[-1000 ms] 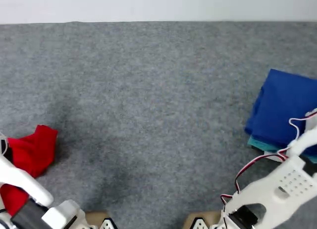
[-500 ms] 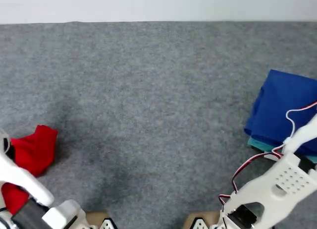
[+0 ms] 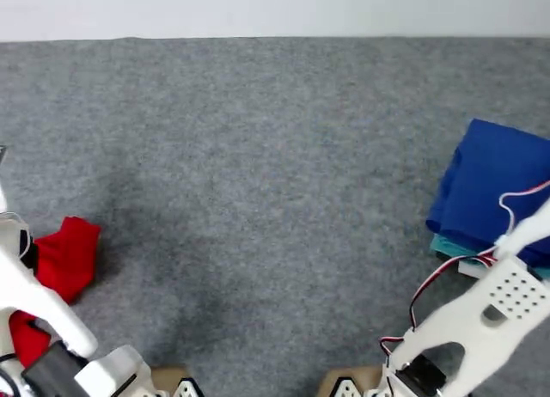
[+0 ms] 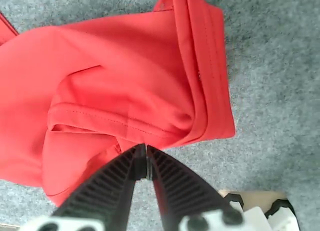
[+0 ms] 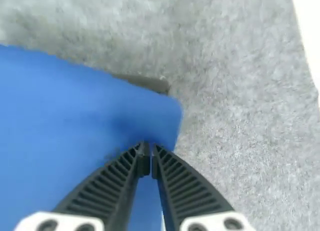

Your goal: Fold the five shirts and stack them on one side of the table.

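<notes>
A crumpled red shirt (image 3: 67,258) lies at the table's left edge. In the left wrist view its folds (image 4: 115,76) run together at my left gripper (image 4: 146,158), which is shut above the fabric at the near hem. At the right edge a folded blue shirt (image 3: 497,186) tops a stack, with a teal shirt (image 3: 447,247) peeking out beneath it. My right gripper (image 5: 145,158) is shut, its tips resting over the blue shirt (image 5: 65,131) close to one corner, with nothing visibly pinched.
Grey felt (image 3: 266,156) covers the table, with a white wall strip along the far edge. Both arm bases (image 3: 344,384) sit at the front edge. Red and white cables (image 3: 516,212) loop over the blue stack.
My left arm has shifted a little at the left edge, still over the red shirt. The right arm has moved farther. The shirts have hardly shifted.
</notes>
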Robot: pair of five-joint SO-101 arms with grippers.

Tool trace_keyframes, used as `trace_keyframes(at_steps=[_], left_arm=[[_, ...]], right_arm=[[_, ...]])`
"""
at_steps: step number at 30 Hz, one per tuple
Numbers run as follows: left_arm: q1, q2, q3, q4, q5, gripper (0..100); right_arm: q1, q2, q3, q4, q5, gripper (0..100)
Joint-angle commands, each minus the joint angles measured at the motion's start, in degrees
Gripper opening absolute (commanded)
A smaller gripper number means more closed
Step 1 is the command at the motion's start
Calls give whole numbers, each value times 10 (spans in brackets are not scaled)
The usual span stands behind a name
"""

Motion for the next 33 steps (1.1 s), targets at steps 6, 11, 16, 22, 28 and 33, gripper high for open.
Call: trace_keyframes(at_steps=[6, 11, 16, 22, 28, 33], left_arm=[[1, -86, -4, 9, 3, 7], [1, -147, 11, 13, -1, 71], [-4, -130, 48, 4, -32, 257], [-4, -24, 74, -61, -69, 246], [14, 81, 72, -116, -69, 246], [55, 133, 73, -137, -63, 213]], right_arm=[[-80, -58, -191, 221, -22, 15], [-98, -77, -179, 222, -45, 17], [-105, -143, -50, 223, -49, 17], [-105, -288, 188, 222, -49, 18], [-111, -411, 391, 220, -50, 17], [-131, -474, 479, 220, -50, 16]])
